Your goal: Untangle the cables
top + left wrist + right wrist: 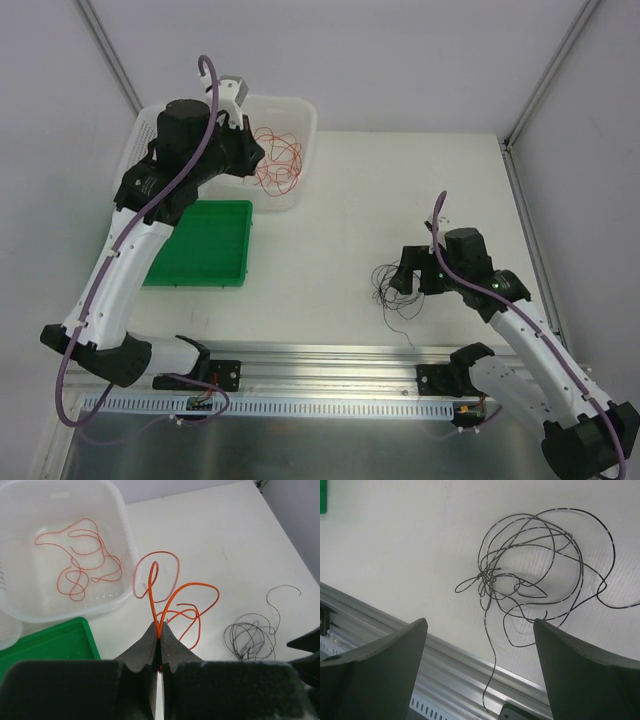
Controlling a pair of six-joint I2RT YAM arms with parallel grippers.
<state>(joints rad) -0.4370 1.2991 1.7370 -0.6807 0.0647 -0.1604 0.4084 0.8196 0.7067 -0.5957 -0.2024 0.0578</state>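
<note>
My left gripper (159,626) is shut on a few thin orange cables (172,597), which curl out from its fingertips in loose loops above the table. It hangs by the white bin's near corner (252,150). More red-orange cable (80,562) lies inside the white bin (125,530). A tangle of black cables (535,565) lies on the table at the right (392,288). My right gripper (480,622) stands open just above it (408,272), nothing between its fingers. One black strand trails down over the rail.
A green tray (200,245) sits left of centre, next to the white bin (300,110). An aluminium rail (330,355) runs along the table's near edge, close under the right gripper. Walls close in the back and the right side.
</note>
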